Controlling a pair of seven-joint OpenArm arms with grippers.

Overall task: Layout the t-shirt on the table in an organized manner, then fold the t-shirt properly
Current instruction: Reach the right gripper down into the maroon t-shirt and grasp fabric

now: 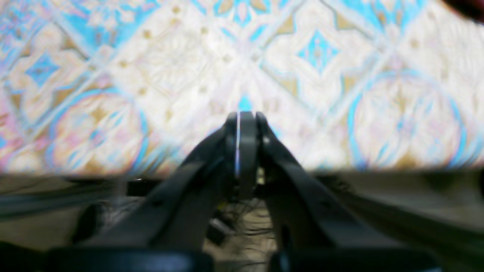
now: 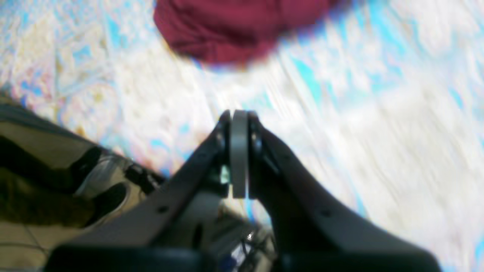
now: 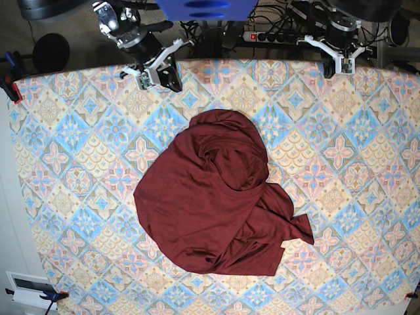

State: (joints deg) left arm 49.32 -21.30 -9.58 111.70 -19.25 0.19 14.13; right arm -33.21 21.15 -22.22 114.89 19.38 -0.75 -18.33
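pastel-tiled table (image 3: pixel 79 197) filling nearly the whole base view, patterned in blue, pink and cream diamond medallions, with dark floor and a tangle of cables and a power strip (image 3: pixel 279 36) beyond its far edge. near the middle of that table, lying crumpled in a rounded heap, the t-shirt (image 3: pixel 210 203): plain dark maroon, bunched into swirling folds at its centre, one flap trailing out toward the near right, none of it spread flat. well apart from both arms, touched by neither. at the far edge on the base view's left, the right arm, its right claw (image 3: pixel 159 74) hovering over the table edge, nearer the shirt than the other but clearly short of it. from the right wrist view, right claw (image 2: pixel 239 115) clenched, pads pressed flat together with nothing between them, blurred tile pattern beneath and a lobe of the maroon t-shirt (image 2: pixel 230 30) ahead at the top of the view. at the far right corner in the base view, the left arm, its left claw (image 3: pixel 340 64) just over the table's back edge. from the left wrist view, left claw (image 1: pixel 244 117) likewise clenched on nothing, only a thin bright seam between the pads, bare patterned cloth under it and a dark sliver at the top right corner too blurred to make out. small clamps (image 3: pixel 11 84) gripping the cloth at the table's left edge.
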